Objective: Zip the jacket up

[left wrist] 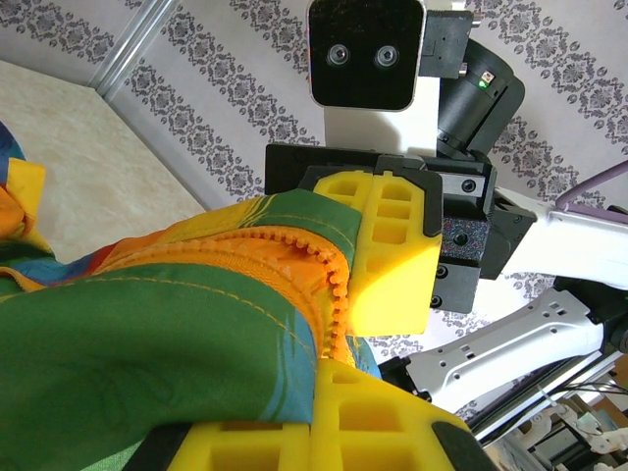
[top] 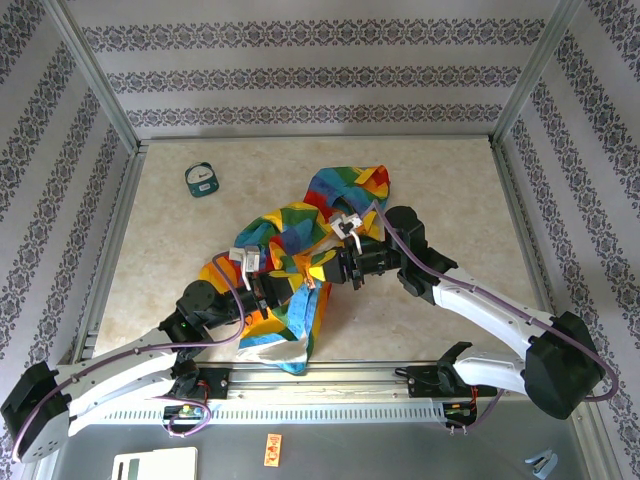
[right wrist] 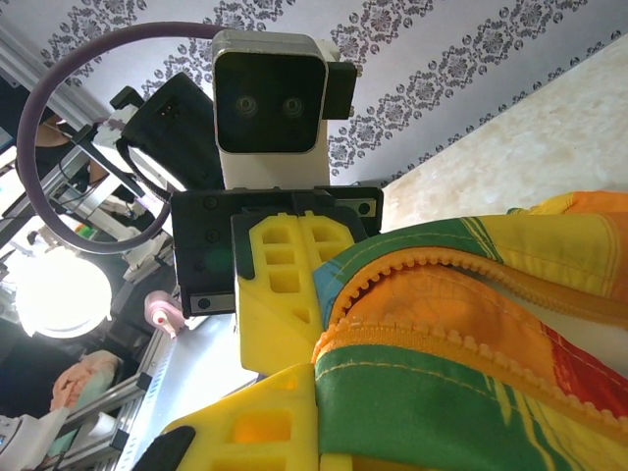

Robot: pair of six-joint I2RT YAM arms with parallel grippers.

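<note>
Where the jacket (top: 300,240) lies: crumpled mid-table between the two arms, rainbow patches up, whitish lining showing at its near end.
Left gripper (top: 258,285): clamped on the jacket's near-left part; the left wrist view has its yellow fingers (left wrist: 392,255) pressed together over green cloth and the orange zipper edge.
Right gripper (top: 348,262): clamped on the jacket's right side; the right wrist view has its fingers (right wrist: 280,294) pinching a green, blue-trimmed fold.
Zipper teeth (right wrist: 422,260): two orange rows lying apart, unjoined, in the right wrist view; a curved row (left wrist: 339,294) runs between the left fingers.
Teal gadget (top: 203,180): far left on the table (top: 450,190), well apart from the jacket.
</note>
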